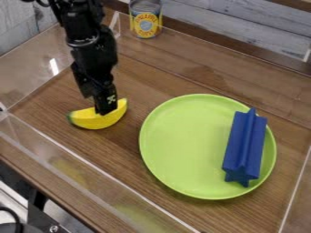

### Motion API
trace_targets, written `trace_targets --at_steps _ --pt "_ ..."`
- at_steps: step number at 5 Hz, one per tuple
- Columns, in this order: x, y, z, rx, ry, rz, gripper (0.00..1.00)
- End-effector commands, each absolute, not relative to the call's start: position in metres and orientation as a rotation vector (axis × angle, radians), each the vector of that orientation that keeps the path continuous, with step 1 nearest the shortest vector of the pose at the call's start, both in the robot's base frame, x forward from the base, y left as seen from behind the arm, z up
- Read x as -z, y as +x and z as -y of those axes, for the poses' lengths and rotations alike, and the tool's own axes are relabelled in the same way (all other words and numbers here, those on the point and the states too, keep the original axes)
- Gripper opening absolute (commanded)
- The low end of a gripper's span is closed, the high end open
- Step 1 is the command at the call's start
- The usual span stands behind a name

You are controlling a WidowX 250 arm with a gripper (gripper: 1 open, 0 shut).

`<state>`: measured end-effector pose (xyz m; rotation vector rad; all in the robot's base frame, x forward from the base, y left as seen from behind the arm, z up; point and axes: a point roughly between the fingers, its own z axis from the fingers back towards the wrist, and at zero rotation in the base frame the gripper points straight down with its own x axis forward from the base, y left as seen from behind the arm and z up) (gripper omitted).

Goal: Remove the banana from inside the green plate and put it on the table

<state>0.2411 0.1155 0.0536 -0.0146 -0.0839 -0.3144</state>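
1. Nearest the camera: large round lime-green smooth plastic plate (183, 155), holding only a blue ridged plastic block (245, 146) on its right side.
2. Left of the plate, apart from its rim: small stubby bright-yellow crescent toy banana (97, 116), lying on the brown wood-grain tabletop (183, 73), long axis running left-low to right-high.
3. Directly above the banana: black gripper (105, 101) pointing down, jaws spread, grasping nothing. Likely next: straight lift away.
4. Farthest back: a yellow-labelled can (145, 23).
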Motion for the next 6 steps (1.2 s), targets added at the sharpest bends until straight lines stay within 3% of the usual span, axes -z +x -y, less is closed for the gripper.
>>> trace_targets --at_steps 1,3,6 --pt "-0.075 0.251 -0.125 0.295 0.015 0.147 1.00" --pt "-0.088 0.255 -0.132 0.272 0.005 0.186 1.00" --pt "-0.092 0.263 -0.138 0.261 -0.023 0.213 1.00"
